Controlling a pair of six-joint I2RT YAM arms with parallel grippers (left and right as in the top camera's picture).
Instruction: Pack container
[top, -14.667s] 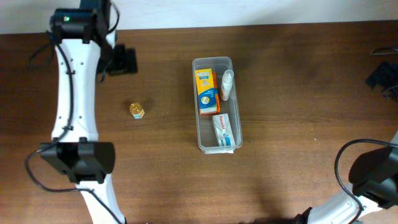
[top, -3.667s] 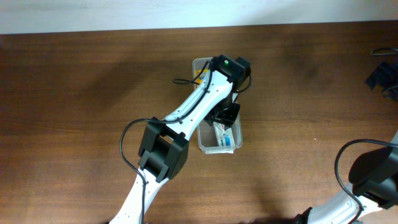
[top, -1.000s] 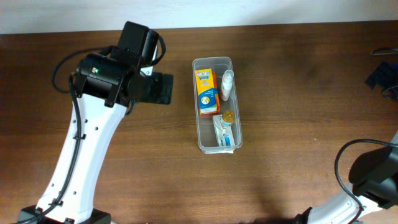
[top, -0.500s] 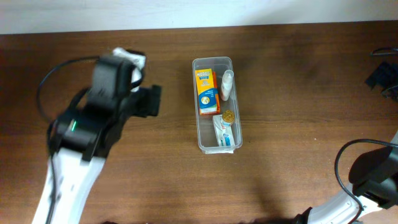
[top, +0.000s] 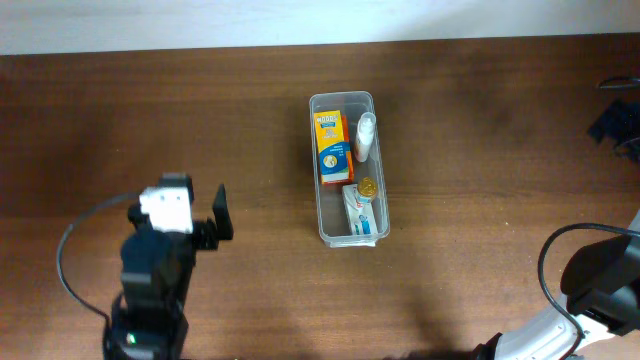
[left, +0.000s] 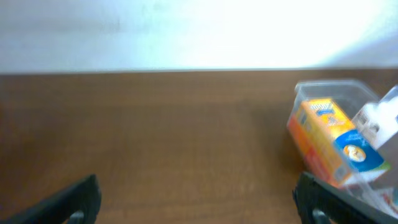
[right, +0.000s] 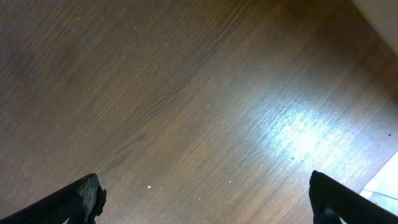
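Note:
The container (top: 322, 215), a long clear bin, lies at the table's middle. In it are an orange box (top: 331, 148), a white bottle (top: 365, 135), a small gold item (top: 367, 186) and a white toothpaste box (top: 360, 213). My left gripper (top: 216, 218) is raised at the front left, well away from the bin, open and empty. In the left wrist view its gripper (left: 196, 202) faces bare wood, with the container (left: 323, 87), orange box (left: 329, 140) and bottle (left: 382, 118) at the right. My right gripper (right: 202, 199) is open over bare wood.
The brown wooden table (top: 480, 200) stretches on both sides of the bin. A pale wall strip (top: 300, 20) runs along the far edge. The right arm's base (top: 600, 285) sits at the front right corner, with my right gripper (top: 615, 122) at the far right edge.
My left arm has pulled back from beside the bin's left side to the front left of the table. The bin and its contents have not moved.

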